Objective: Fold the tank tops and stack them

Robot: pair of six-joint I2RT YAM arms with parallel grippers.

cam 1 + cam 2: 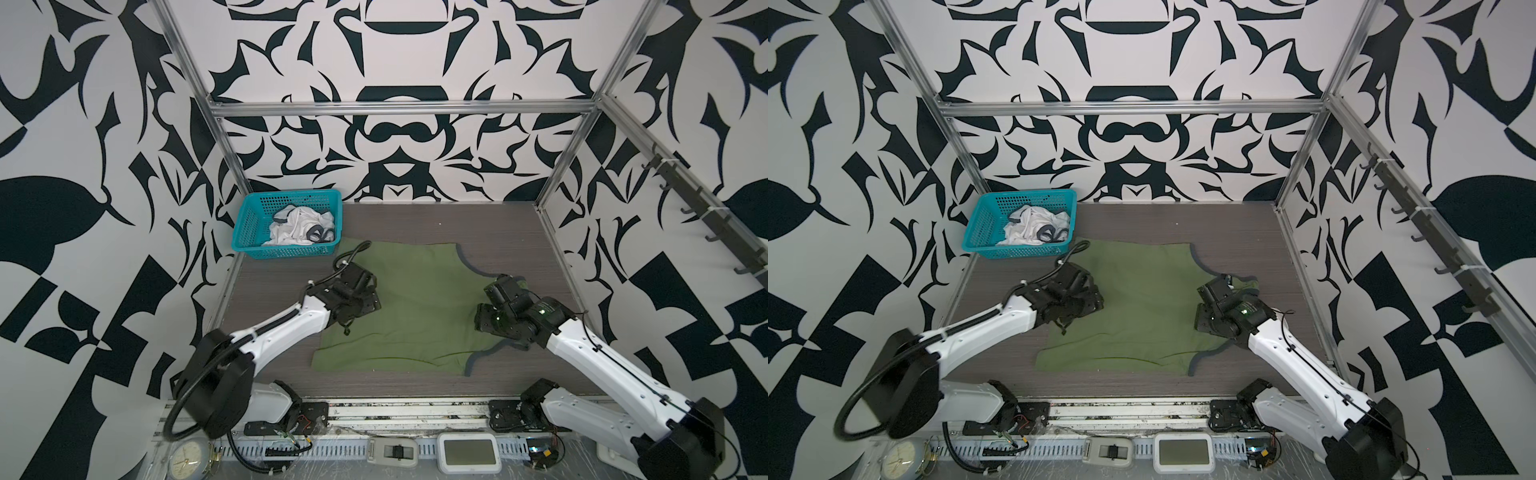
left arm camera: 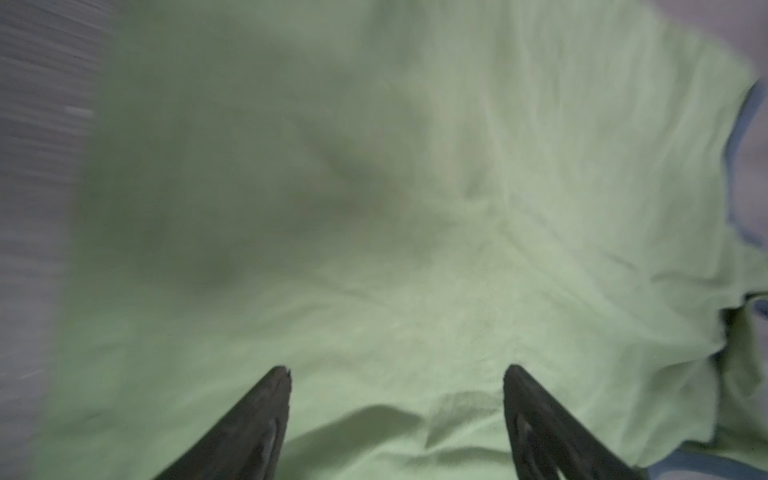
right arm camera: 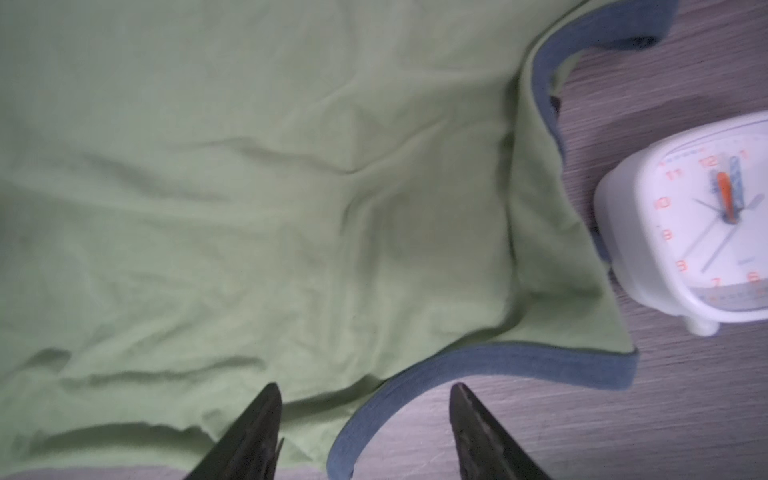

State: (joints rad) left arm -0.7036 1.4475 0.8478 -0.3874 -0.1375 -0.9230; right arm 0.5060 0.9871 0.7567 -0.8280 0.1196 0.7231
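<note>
Lying spread out in the middle of the counter (image 1: 511, 232), the olive green tank top (image 1: 415, 316) shows in both top views with its plain straight edge to the left and its grey-blue trim (image 1: 471, 361) curving along the right side. The cloth is mostly flat, with soft wrinkles and a small raised fold close to the left gripper (image 2: 397, 370). That gripper hangs over the left part of the green tank top with its jaws wide apart and nothing between them; only green cloth lies under it in the left wrist view. The right gripper (image 3: 365, 386) is over the right side of the same garment, its jaws also spread and empty, one finger above the green cloth and the other above bare counter, with a curved band of trim between them. A white alarm clock (image 3: 698, 232) stands on the counter just beside the trimmed edge. The white tank top (image 1: 297, 226) lies crumpled inside the teal basket (image 1: 249, 226) at the far left corner of the counter, just beyond the green one's far left corner.
</note>
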